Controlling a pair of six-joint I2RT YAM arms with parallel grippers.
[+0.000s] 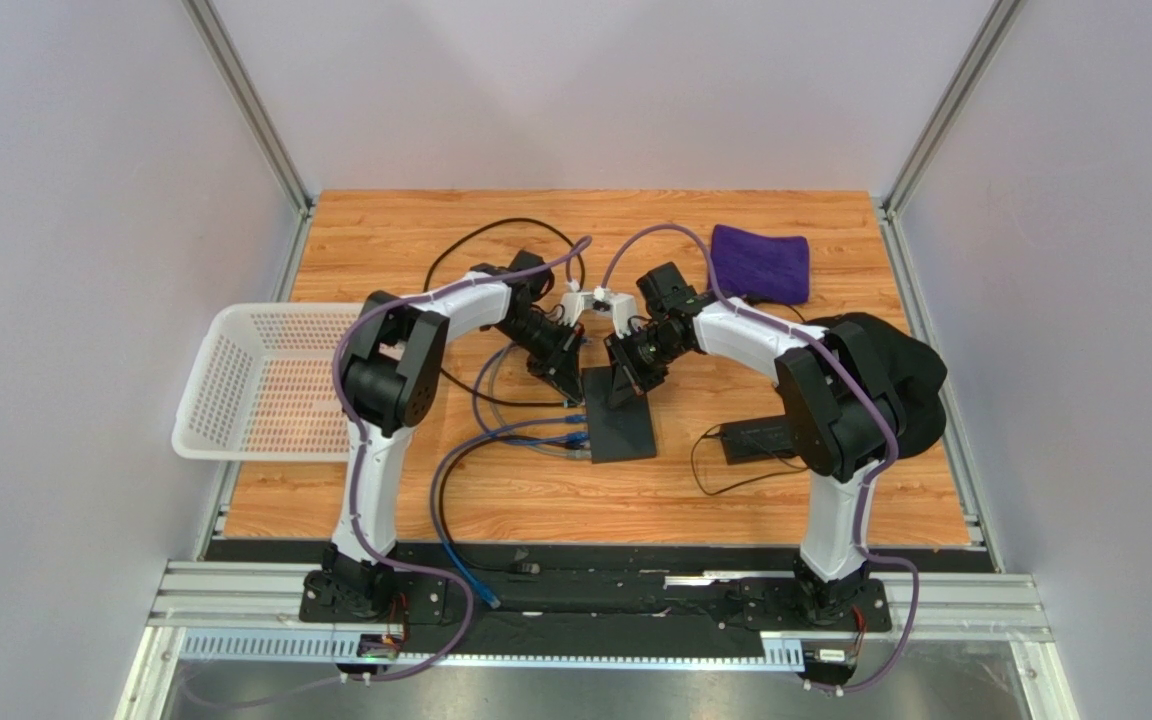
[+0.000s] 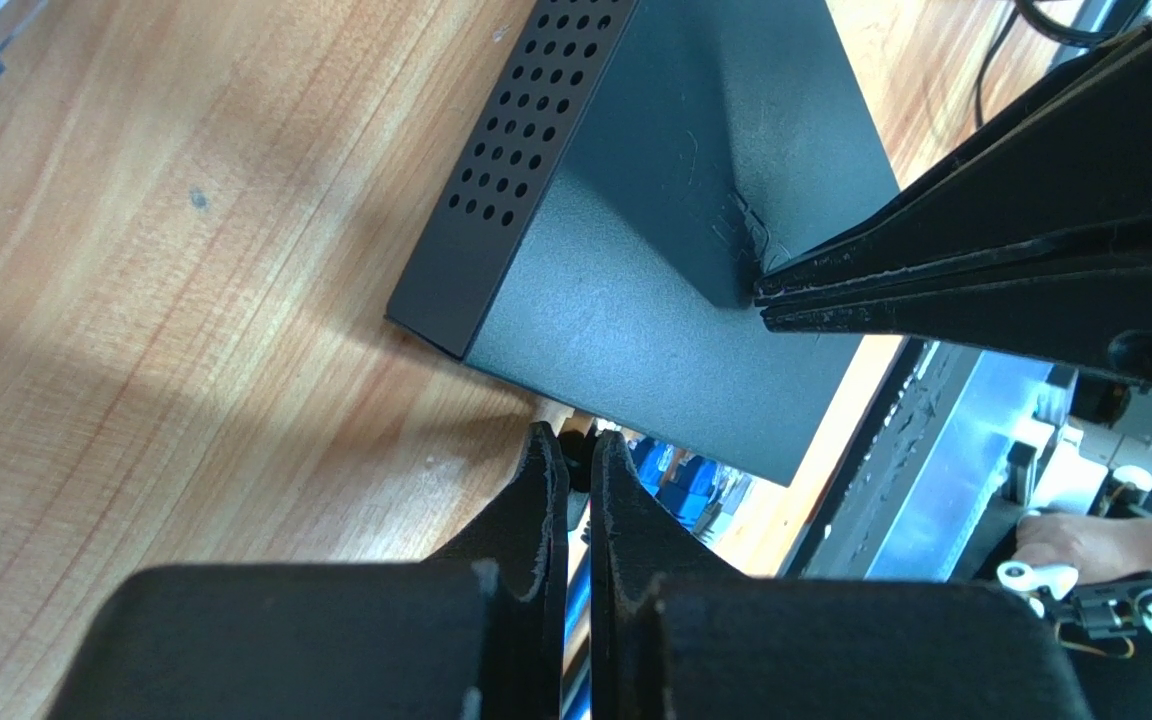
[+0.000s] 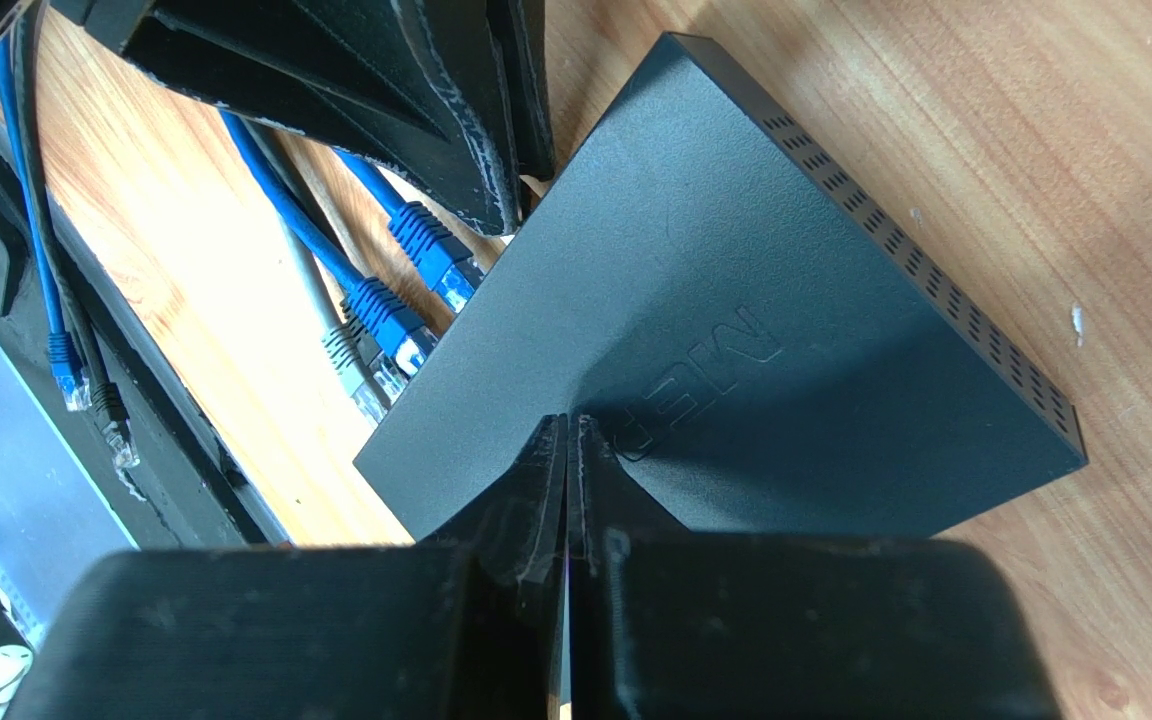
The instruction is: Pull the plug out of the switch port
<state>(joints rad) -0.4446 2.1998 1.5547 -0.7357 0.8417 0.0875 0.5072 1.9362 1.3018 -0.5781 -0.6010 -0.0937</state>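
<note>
The switch [image 1: 623, 428] lay flat in the middle of the wooden counter [image 1: 627, 510], between the two arms. It was a thin, matte-black rectangular box with rows of small vent holes along its side walls and raised lettering on top. Two blue plugs [image 3: 440, 252] and a grey plug [image 3: 354, 375] sat in sockets along one edge. The right gripper [image 3: 569, 465], fingers together, pressed on its lid. The left gripper [image 2: 575, 480], narrowed to a slit, hung at the socket edge.
</note>
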